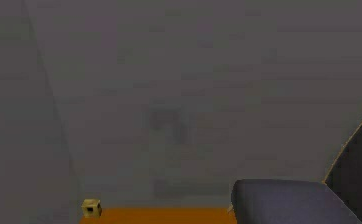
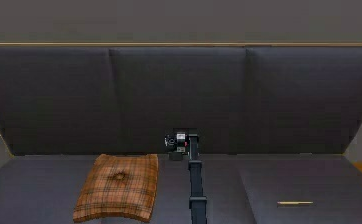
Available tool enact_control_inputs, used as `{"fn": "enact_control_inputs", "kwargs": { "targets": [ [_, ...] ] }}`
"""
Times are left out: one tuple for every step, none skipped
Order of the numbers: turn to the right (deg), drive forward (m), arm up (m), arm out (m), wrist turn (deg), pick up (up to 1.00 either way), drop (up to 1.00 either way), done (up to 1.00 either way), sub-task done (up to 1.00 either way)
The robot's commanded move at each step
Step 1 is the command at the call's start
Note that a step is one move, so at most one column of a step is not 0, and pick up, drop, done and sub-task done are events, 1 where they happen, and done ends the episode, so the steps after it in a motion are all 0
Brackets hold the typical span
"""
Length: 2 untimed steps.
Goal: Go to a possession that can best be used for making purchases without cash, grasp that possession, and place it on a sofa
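so the gripper [image 2: 176, 142] hung out over the sofa [image 2: 69, 100] middle seat; couldn't tell if it held anything tbh; a thin tan sliver [image 2: 294, 203], maybe the card, lay on the cushion right and nearer, lengthwise left-right

You see a thin tan sliver [image 2: 294, 203] flat on the seat of the dark grey sofa [image 2: 179, 100], arm side view's right.

Cannot tell whether the gripper [image 2: 171, 143] holds anything, with the sofa [image 2: 179, 95] backrest right behind it. Too small to name: a thin pale sliver [image 2: 294, 203] on the seat, a yellowish block [image 1: 91, 208] beside an orange surface [image 1: 159, 214] cropped at the bottom edge.
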Motion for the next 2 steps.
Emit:
{"fn": "enact_control_inputs", "kwargs": {
  "targets": [
    [0.0, 0.00, -0.32, 0.00, 0.0, 0.00, 0.00, 0.00, 0.00],
    [0.0, 0.00, 0.00, 0.00, 0.0, 0.00, 1.00, 0.00, 0.00]
  ]
}}
